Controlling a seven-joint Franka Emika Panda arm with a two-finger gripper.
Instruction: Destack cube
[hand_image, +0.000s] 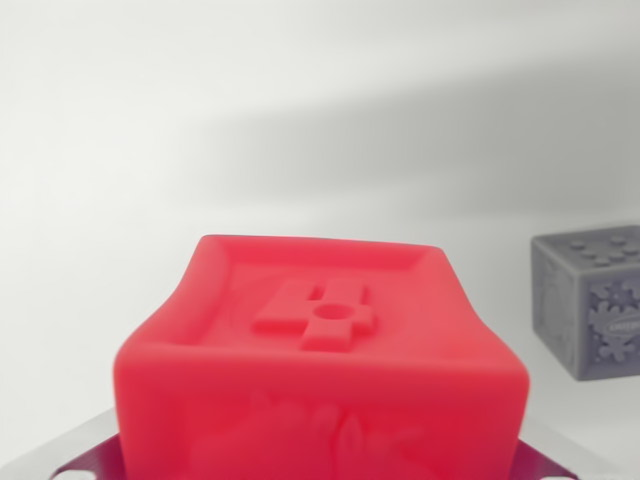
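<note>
In the wrist view we see a red cube (320, 370) filling the lower centre at six o'clock, a raised cross-shaped relief with a round hole on its top face. Metal parts of the hand (75, 460) flank its lower corners. At three o'clock, well apart, a grey cube (592, 300) sits on the white table (200, 120).

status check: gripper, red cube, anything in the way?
Gripper fingers flank red cube; grip unconfirmed. Red cube fills wrist view. Grey cube apart at wrist view's right, not blocking.
</note>
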